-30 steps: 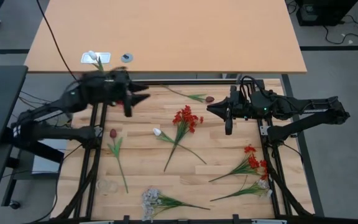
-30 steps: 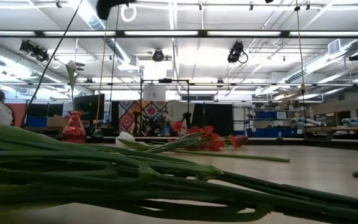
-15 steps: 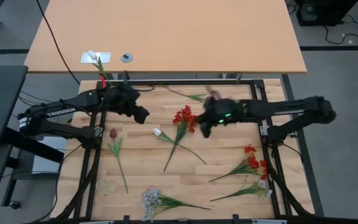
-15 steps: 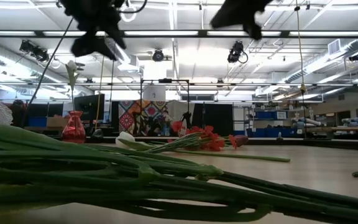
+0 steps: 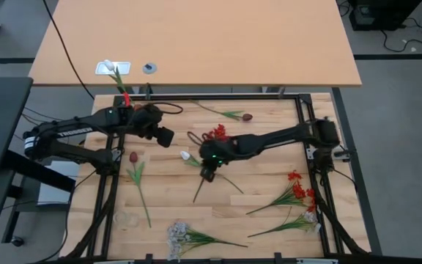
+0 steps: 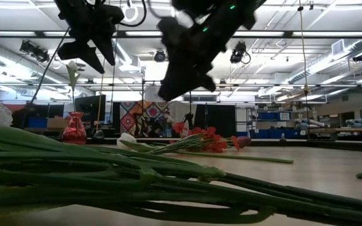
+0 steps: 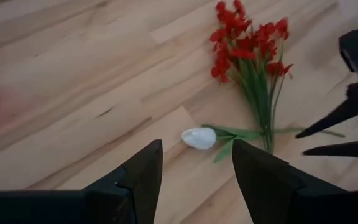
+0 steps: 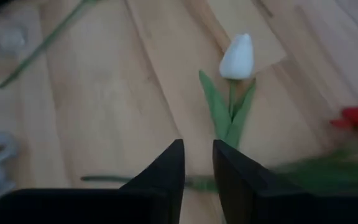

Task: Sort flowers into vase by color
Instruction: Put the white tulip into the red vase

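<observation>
Flowers lie scattered over the wooden table (image 5: 262,220), largest first: the red blossom cluster (image 5: 218,138) near the middle with its long stalk running toward the near edge; one more red spray and a pale one by the right rail; a pale bunch (image 5: 180,233) at the near edge; a maroon tulip (image 5: 132,158) on the left and another maroon bud (image 5: 247,116) toward the far edge; smallest, the white tulip (image 5: 185,155) between the two arms, just beside the red cluster's stalk; a red vase (image 6: 75,129) with one white bloom already in it stands at the far left corner of the frame.

Step in hand, as I judge it, is the reach for a fresh stem, nothing yet being held; the right gripper (image 5: 208,172) hangs low over the middle of the table, above the red cluster's stalk and just beside the white tulip's leaves, its jaws parted by a narrow gap and empty in the right wrist view (image 8: 197,163); the left gripper (image 7: 194,163) waits above the table's left half, near the vase, fingers half open and empty, with the white tulip in sight ahead of it.

Next move calls for the right gripper to settle on one stem only, since stalk and tulip leaves lie close together; it must descend squarely, straddle that thin stem, then close; a skewed approach could pinch both or push them aside.
</observation>
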Robot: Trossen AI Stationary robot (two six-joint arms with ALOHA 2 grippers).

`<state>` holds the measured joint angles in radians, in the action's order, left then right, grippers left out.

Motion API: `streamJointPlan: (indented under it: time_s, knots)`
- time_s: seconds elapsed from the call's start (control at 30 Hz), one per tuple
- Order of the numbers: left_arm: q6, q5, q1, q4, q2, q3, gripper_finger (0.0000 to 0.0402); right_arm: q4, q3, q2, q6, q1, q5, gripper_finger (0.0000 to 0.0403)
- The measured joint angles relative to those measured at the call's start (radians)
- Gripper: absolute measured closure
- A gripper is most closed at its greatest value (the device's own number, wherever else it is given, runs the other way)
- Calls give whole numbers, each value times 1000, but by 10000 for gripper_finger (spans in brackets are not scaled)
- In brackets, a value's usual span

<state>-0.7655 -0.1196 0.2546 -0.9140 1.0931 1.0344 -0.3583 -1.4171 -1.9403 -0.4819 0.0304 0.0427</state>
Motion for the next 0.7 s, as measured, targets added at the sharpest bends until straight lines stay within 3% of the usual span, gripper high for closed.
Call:
streamJointPlan:
  time_s: [0.2, 0.33, 0.43, 0.7]
  knots:
    - [-11, 0, 0, -24, 0, 0, 203, -72, -117, -132, 150, -2, -30, 272]
    - [-12, 0, -2, -25, -1, 0, 203, -128, -159, -182, 166, -3, 24, 228]
    - [-11, 0, -2, -26, -1, 0, 203, -107, -161, -220, 188, -18, -9, 208]
    - [-11, 0, -2, -117, -1, 0, 203, -117, -166, -290, 190, -35, -7, 224]
